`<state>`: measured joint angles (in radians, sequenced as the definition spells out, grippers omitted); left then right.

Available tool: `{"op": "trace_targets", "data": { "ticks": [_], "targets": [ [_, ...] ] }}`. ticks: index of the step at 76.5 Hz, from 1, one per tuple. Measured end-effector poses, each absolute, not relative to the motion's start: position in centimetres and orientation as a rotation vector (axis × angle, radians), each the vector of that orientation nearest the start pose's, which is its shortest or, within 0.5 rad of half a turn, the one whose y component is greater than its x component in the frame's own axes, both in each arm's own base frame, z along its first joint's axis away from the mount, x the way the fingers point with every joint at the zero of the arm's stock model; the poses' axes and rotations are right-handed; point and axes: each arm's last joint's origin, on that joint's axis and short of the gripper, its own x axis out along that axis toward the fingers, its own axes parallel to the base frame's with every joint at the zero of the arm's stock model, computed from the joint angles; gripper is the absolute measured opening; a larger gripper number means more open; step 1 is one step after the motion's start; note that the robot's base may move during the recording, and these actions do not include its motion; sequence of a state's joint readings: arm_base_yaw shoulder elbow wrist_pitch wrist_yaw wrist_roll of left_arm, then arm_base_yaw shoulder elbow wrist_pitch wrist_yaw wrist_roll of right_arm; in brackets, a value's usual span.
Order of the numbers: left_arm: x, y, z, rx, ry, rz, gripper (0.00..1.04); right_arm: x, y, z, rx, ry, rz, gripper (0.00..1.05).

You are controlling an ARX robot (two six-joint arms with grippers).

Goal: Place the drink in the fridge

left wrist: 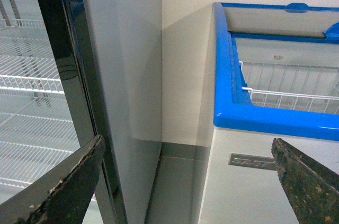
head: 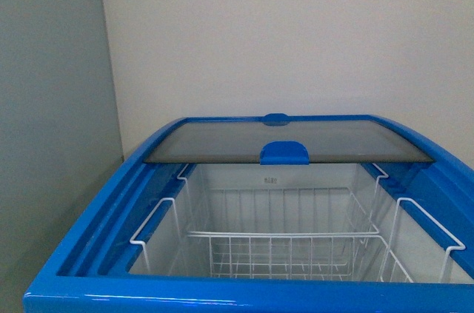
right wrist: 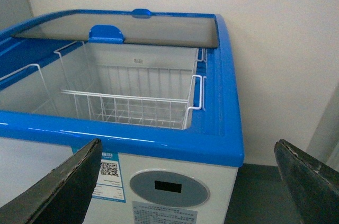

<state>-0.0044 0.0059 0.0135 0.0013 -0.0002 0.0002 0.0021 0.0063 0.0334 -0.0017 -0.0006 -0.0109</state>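
Fridge [head: 244, 294] stood directly ahead against the wall, glass lid [head: 289, 140] slid back, wire basket [head: 281, 250] exposed (no contents seen). Left gripper [left wrist: 185, 181] and right gripper [right wrist: 188, 181] both hung wide apart, holding nothing, short of the fridge.

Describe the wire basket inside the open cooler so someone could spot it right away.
Find the white chest fridge with the blue rim. Its glass lid is slid back, and the white wire basket hangs in the open well, its handles hooked on both sides.
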Motion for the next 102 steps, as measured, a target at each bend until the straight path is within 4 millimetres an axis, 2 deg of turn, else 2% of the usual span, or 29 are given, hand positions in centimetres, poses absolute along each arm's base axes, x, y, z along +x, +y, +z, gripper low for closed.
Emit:
{"op": "trace_targets", "data": {
  "ticks": [102],
  "targets": [
    [9.72, -0.04, 16.78, 0.000, -0.009, -0.005, 0.97, 9.60, 0.02, 17.42, -0.011, -0.025, 0.003, 0.98]
  ]
}}
